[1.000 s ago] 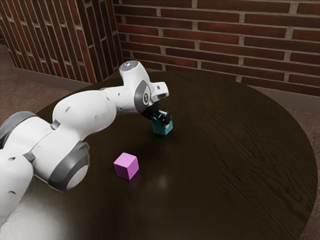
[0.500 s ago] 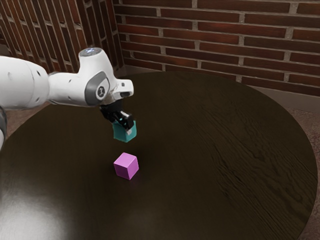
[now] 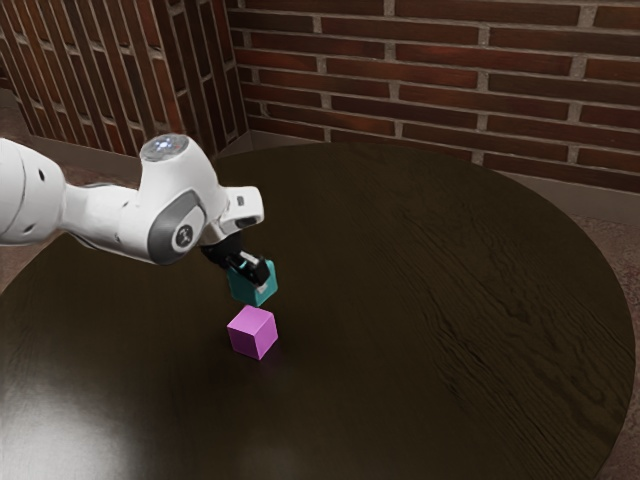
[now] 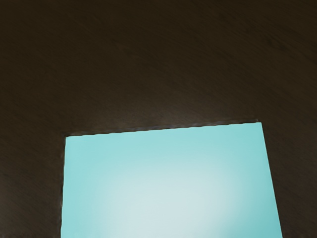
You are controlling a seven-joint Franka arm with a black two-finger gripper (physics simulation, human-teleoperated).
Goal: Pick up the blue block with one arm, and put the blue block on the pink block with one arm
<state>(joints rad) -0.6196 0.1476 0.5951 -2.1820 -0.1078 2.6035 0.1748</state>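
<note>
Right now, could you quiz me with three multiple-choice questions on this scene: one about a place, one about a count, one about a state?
1. Where is the blue block?
A) in the air above the pink block
B) on the floor
C) against the brick wall

2. How many blocks are there?
A) one
B) two
C) four

3. What is the gripper doing?
A) open and empty
B) shut on the blue block
C) pressing on the pink block

Answers: 1 A, the exterior view shows it hanging over the pink one. 2 B, one blue, one pink. 3 B, the black fingers clamp the blue block from two sides.
</note>
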